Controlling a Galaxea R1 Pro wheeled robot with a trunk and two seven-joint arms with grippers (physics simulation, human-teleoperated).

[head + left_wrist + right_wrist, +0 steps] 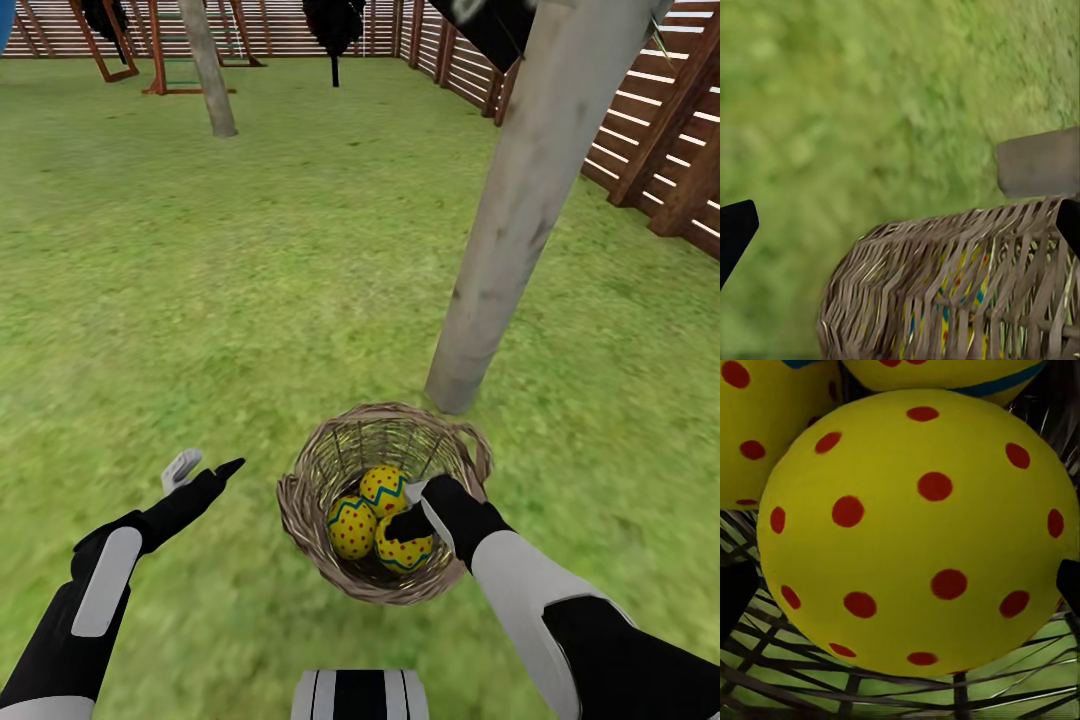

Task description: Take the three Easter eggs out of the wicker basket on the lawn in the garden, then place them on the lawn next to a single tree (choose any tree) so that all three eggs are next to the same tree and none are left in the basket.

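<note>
Inside basket (330, 470), right gripper (412, 510) spread astride nearest egg (919, 532) | smooth, rigid, likely slippery; pinch at widest middle | left gripper (205, 466) spread, idle beside.

Three Easter eggs (385, 520) in front of me are bright yellow, scattered with red dots, each with a blue zigzag band. They sit in a wicker basket (300, 500) of grey-brown woven twigs. The lawn (200, 300) is green, mottled in lighter and darker patches. The tree (520, 220) trunk is pale grey with faint darker smudges. My arms are black with white panels; my left gripper (205, 468) has one white finger and one black.
</note>
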